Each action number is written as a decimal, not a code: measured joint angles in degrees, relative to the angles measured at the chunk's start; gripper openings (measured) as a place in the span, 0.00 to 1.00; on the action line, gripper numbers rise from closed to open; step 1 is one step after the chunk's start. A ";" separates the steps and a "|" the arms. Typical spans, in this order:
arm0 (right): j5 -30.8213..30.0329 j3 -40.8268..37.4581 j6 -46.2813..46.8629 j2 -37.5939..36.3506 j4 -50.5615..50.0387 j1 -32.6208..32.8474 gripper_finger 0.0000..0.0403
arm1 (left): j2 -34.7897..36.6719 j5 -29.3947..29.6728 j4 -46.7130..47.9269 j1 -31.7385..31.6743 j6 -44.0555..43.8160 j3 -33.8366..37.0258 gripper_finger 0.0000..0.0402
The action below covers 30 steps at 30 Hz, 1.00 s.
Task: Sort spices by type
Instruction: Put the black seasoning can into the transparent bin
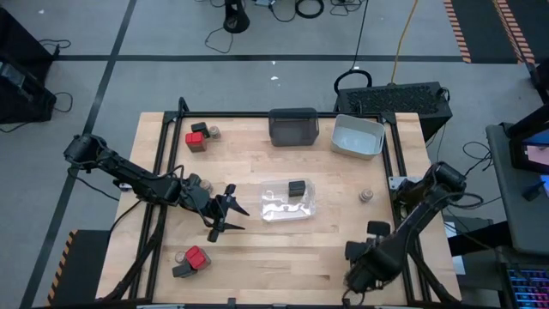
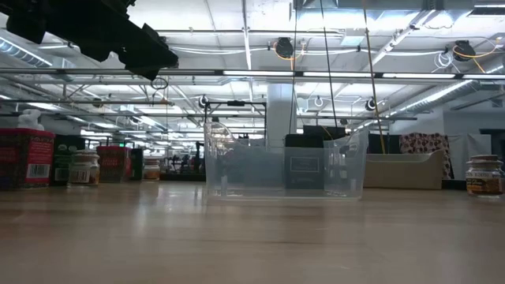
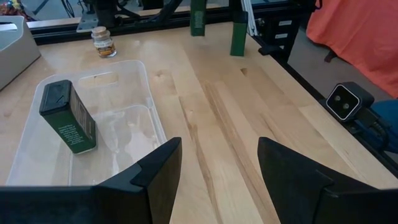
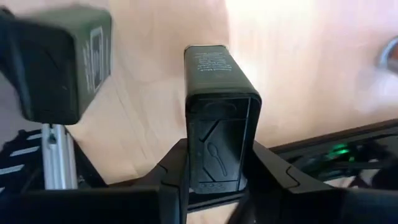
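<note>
My right gripper (image 4: 217, 186) is at the table's near right (image 1: 353, 255), pointing down, shut on a dark green boxy spice tin (image 4: 217, 112). A second dark tin (image 4: 56, 62) stands beside it (image 1: 377, 228). A third dark tin (image 3: 68, 118) stands in the clear bin (image 1: 287, 210) at mid-table. My left gripper (image 3: 214, 180) hovers open just left of that bin (image 1: 227, 210), holding nothing. A tan-lidded jar (image 1: 365, 196) stands right of the bin. Red-topped boxes sit at the far left (image 1: 196, 140) and the near left (image 1: 196, 257). My right gripper pinches the dark tin's two opposite sides just below its lid (image 4: 245, 155) between its two fingers (image 4: 273, 177). The fingers come from above, pointing down. The tin is upright with its lid toward the wrist. Its base is clear of the table.
A dark grey bin (image 1: 293, 126) and a light grey bin (image 1: 357, 137) stand along the far edge. Bare wood lies between the clear bin and the near edge. A black frame rail (image 1: 403, 163) borders the tabletop.
</note>
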State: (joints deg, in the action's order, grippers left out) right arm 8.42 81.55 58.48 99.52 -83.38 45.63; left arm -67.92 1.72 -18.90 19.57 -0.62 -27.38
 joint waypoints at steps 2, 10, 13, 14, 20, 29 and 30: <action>-1.93 1.97 -2.56 -0.73 -0.75 -2.54 0.23 | 0.00 0.00 -0.07 -0.08 0.20 0.00 0.54; -14.41 10.71 -22.34 -0.89 -1.13 -15.89 0.24 | 0.00 -0.02 -0.37 -0.88 1.60 0.00 0.54; -17.01 13.00 -30.19 -0.89 -0.34 -21.34 0.24 | 0.00 -0.01 -0.35 -1.63 1.57 0.02 0.54; -17.61 13.59 -33.03 -0.89 0.23 -23.02 0.24 | 0.00 0.00 -0.29 -1.66 1.57 0.00 0.54; -17.92 14.39 -51.42 -0.89 9.95 -31.96 0.25 | 0.00 -0.02 -0.16 -1.60 1.42 0.00 0.54; -17.40 14.41 -68.24 3.31 15.66 -38.97 0.25 | 0.00 -0.02 -0.15 -1.50 0.96 0.01 0.54; -17.35 14.41 -69.19 4.03 15.68 -39.23 0.25 | 0.00 -0.02 -0.17 -1.43 0.95 0.00 0.54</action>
State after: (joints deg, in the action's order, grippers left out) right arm -8.93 95.96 -10.70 103.55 -67.70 6.40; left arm -67.92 1.69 -19.07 18.14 0.33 -27.38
